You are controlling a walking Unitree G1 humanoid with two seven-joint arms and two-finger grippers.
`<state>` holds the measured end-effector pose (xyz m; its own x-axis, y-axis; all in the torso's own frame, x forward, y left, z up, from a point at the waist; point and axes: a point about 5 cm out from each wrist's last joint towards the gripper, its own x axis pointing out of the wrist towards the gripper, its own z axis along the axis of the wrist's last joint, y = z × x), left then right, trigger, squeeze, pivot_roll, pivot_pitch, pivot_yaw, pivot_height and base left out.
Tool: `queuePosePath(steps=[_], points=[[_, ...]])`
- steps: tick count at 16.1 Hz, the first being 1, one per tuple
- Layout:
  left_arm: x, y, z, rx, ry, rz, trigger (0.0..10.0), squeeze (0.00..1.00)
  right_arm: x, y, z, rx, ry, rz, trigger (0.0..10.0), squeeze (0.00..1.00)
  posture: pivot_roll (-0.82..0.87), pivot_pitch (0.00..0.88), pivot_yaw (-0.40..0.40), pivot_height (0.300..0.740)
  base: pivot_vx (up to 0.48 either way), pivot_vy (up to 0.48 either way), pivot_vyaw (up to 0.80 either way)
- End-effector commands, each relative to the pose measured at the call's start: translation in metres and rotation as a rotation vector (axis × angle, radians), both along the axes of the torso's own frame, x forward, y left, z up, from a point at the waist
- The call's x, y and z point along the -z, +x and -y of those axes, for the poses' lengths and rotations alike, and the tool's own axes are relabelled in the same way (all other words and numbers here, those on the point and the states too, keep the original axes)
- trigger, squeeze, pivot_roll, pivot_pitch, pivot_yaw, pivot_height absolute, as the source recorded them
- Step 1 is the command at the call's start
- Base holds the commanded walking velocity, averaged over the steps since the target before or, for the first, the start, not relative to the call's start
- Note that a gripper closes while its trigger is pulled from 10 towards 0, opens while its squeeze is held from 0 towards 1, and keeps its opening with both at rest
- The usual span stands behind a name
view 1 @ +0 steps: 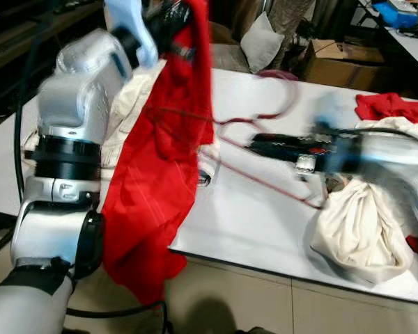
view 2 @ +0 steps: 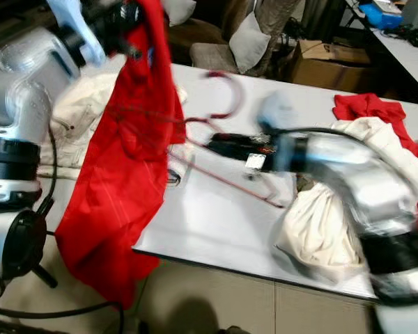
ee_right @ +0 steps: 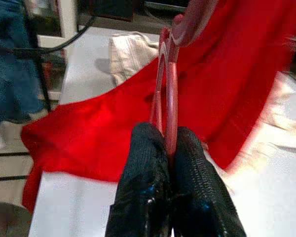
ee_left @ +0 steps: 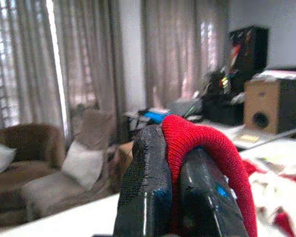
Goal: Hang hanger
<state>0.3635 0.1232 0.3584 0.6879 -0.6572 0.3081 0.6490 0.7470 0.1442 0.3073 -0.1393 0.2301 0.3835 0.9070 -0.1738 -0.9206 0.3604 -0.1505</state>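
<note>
Gripping red garment point(view 1: 160, 174) aloft in left hand point(ee_left: 173, 197), right hand point(ee_right: 171, 182) pinching seemingly red hanger point(view 2: 216, 139), wrist view sharper.

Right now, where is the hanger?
The hanger is held over the white table in the right gripper, just beside the red cloth.
</note>
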Motion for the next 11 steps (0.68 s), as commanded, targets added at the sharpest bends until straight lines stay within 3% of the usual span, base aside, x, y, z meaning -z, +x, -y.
queuePosePath(steps=[1, 4, 6, 8, 9, 10, 11], points=[[-0.018, -0.008, 0.004, 0.032, -0.019, 0.050, 10.0, 0.00, -0.002, 0.004, 0.000, 0.018, -0.018, 0.022, 10.0, 0.00, 0.04, 0.000, -0.062, 0.740, 0.000, 0.000, 0.00], [-0.052, -0.025, 0.008, 0.100, -0.083, 0.120, 10.0, 0.00, 0.003, 0.031, -0.024, 0.033, 0.005, 0.013, 10.0, 0.00, 0.07, 0.000, -0.083, 0.740, 0.000, 0.000, 0.00], [-0.067, -0.035, 0.007, 0.117, -0.103, 0.148, 10.0, 0.00, -0.005, 0.059, -0.029, 0.119, -0.043, 0.082, 10.0, 0.00, 0.07, 0.000, -0.087, 0.740, 0.000, 0.000, 0.00], [-0.081, -0.042, 0.004, 0.132, -0.150, 0.183, 10.0, 0.00, -0.049, 0.085, -0.026, 0.240, -0.046, 0.254, 10.0, 0.00, 0.07, 0.000, -0.089, 0.740, 0.000, 0.000, 0.00], [-0.086, -0.044, 0.003, 0.133, -0.163, 0.205, 10.0, 0.00, -0.076, 0.091, -0.023, 0.313, -0.001, 0.348, 10.0, 0.00, 0.08, 0.000, -0.095, 0.740, 0.000, 0.000, 0.00], [-0.096, -0.049, -0.001, 0.136, -0.204, 0.245, 10.0, 0.00, -0.144, 0.095, -0.011, 0.466, 0.213, 0.494, 10.0, 0.00, 0.08, 0.000, -0.102, 0.740, 0.000, 0.000, 0.00], [-0.104, -0.053, -0.006, 0.124, -0.231, 0.278, 10.0, 0.00, -0.183, 0.090, -0.002, 0.528, 0.372, 0.548, 10.0, 0.00, 0.08, 0.000, -0.102, 0.740, 0.000, 0.000, 0.00]])
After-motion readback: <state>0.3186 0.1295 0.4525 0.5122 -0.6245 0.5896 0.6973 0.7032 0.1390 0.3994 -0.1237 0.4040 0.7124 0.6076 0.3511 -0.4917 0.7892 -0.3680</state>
